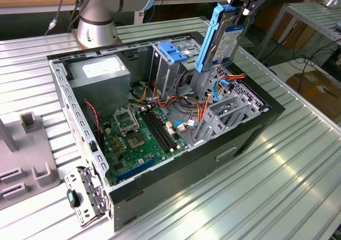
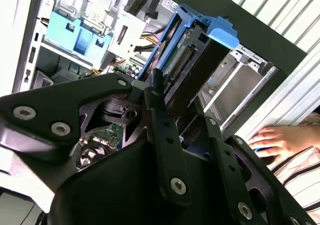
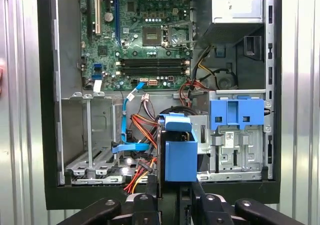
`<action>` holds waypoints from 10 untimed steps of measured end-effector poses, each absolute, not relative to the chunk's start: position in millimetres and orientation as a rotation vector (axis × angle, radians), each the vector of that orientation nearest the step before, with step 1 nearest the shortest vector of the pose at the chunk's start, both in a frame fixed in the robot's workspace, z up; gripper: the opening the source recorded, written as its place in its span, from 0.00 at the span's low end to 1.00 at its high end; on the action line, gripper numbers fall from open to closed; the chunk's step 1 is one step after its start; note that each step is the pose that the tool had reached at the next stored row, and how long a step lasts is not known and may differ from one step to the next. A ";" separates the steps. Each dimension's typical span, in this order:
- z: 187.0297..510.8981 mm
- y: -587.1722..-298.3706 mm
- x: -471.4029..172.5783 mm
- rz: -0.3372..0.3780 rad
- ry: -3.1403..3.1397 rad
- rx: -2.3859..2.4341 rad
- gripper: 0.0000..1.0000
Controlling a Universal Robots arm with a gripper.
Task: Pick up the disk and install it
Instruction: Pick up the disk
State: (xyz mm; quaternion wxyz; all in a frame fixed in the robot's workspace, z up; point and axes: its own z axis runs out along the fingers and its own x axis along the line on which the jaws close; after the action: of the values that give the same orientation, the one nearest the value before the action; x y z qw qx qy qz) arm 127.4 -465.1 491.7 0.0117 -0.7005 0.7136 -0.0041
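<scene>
Gripper: we see it (image 1: 244,8) clamped on the upper end of the disk, with a black finger on either side.
Disk: it (image 1: 226,37) hangs on end in the air, slightly tilted. Its white label with the blue band faces the exterior view's right, and its blue frame (image 1: 209,37) runs down the side toward the exterior view's left.
Disk's place: it is above the end of the computer case (image 1: 176,184) toward the exterior view's right, over the grey drive bay (image 1: 234,109). Its lower end is about level with the case's rim.
Case: it lies open on the ribbed metal desk (image 1: 277,186).
Inside the case: we make out a green circuit board (image 1: 141,138), a grey box (image 1: 101,72) with a white sticker, a blue latch (image 1: 173,50) on the metal cage beside the disk, and orange and red cables (image 1: 200,114).
Arm's base: it (image 1: 98,16) stands at the desk's far edge, behind the case.
Person: in the second wrist view a hand (image 2: 272,142) with a striped sleeve (image 2: 300,170) lies just outside the case's wall.
</scene>
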 end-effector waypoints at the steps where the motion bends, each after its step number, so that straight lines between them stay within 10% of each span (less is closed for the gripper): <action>1: 493.7 -465.4 127.4 -0.012 2.225 -2.184 0.35; 10: 499.3 -472.3 127.4 -0.012 2.225 -2.184 0.35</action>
State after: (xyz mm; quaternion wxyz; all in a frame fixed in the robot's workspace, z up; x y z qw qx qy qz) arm 127.4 -472.3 499.3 0.0120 -0.7004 0.7136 -0.0038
